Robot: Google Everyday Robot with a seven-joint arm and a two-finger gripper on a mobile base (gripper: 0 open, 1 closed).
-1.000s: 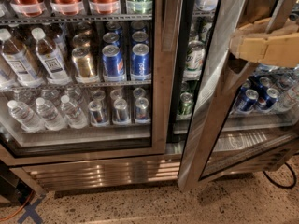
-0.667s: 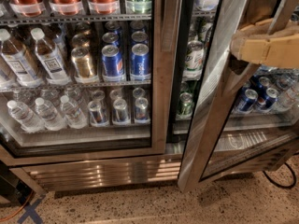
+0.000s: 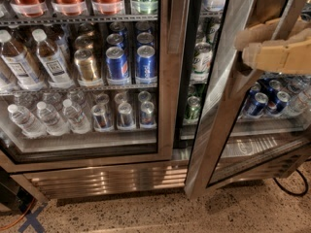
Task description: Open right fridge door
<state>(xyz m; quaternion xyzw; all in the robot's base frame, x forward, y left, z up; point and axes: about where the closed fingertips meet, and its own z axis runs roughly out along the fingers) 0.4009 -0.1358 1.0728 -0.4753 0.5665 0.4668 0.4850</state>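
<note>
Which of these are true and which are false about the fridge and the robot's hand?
1. The right fridge door stands partly open. True.
2. The hand is at the left door. False: it is high on the right, at the open right fridge door.
3. The left door is closed. True.
4. The water bottles are on the top shelf. False: they lie on the bottom shelf, at the left.
5. Blue cans stand on the middle shelf behind the left door. True.

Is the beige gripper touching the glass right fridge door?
Cannot tell. Camera view: the beige gripper, upper right, overlaps the edge of the steel-framed glass right fridge door, but neither contact nor gap shows plainly.
</note>
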